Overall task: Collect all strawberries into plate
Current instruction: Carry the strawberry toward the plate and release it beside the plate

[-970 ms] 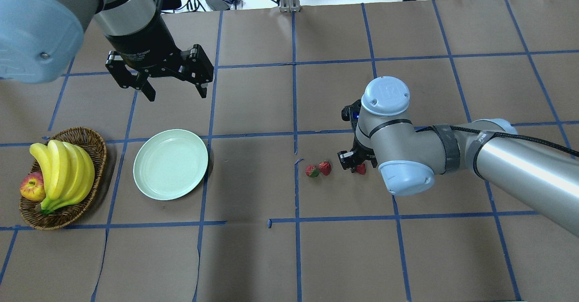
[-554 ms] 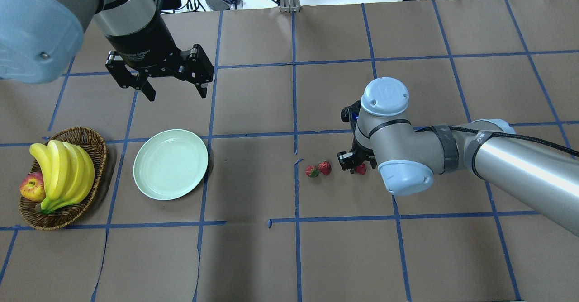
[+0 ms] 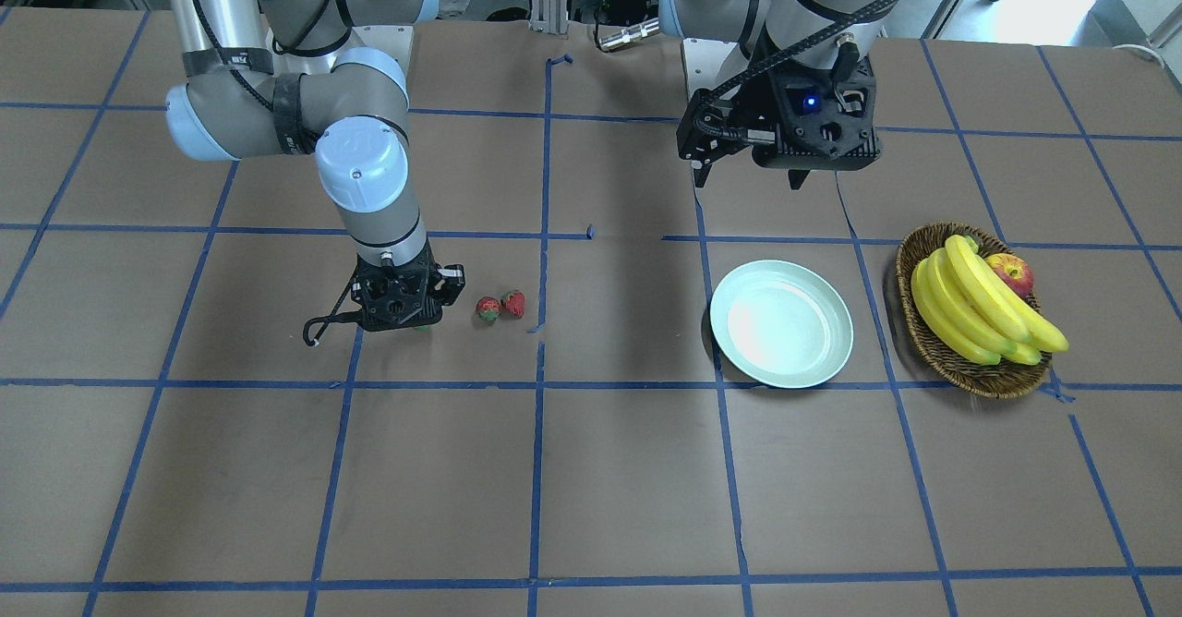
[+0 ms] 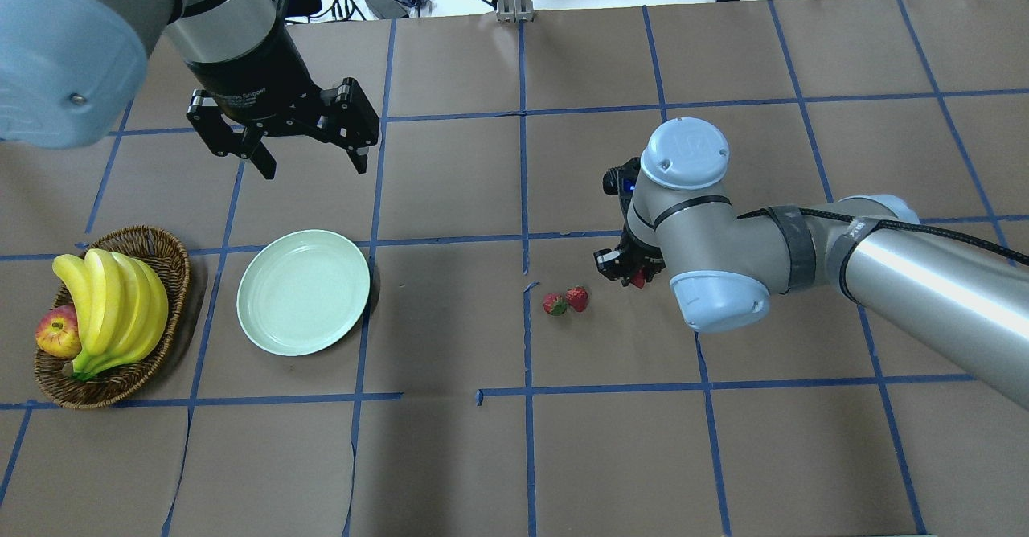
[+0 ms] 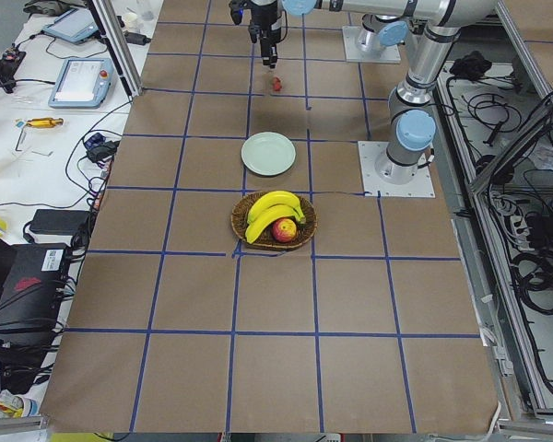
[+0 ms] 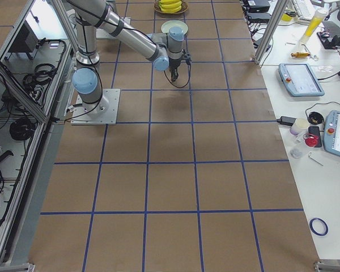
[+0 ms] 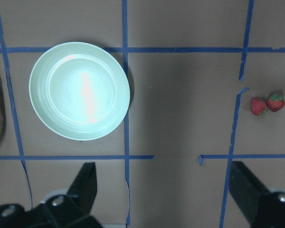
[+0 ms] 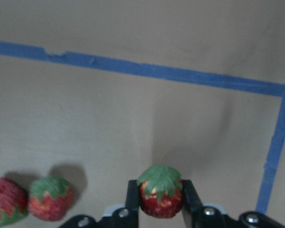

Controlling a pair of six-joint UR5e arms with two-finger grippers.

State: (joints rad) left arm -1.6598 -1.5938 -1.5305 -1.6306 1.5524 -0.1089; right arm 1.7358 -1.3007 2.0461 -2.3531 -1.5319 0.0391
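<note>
My right gripper (image 4: 631, 270) is shut on one strawberry (image 8: 160, 192), red with a green cap, and holds it just above the table; the berry shows as a red spot in the overhead view (image 4: 638, 280). Two more strawberries (image 4: 554, 304) (image 4: 576, 298) lie touching each other on the table, to the gripper's left in the overhead view; they also show in the front view (image 3: 488, 309) (image 3: 513, 303). The pale mint plate (image 4: 303, 292) sits empty further left. My left gripper (image 4: 315, 169) is open and empty, hovering beyond the plate.
A brown wicker basket (image 4: 157, 252) with bananas (image 4: 112, 304) and a red-yellow apple (image 4: 58, 334) stands left of the plate. Blue tape lines cross the brown table cover. Cables and equipment lie past the far edge.
My right gripper has risen off the table with the strawberry in it and shifted slightly toward the far side. The left arm and the two loose strawberries have not moved.
</note>
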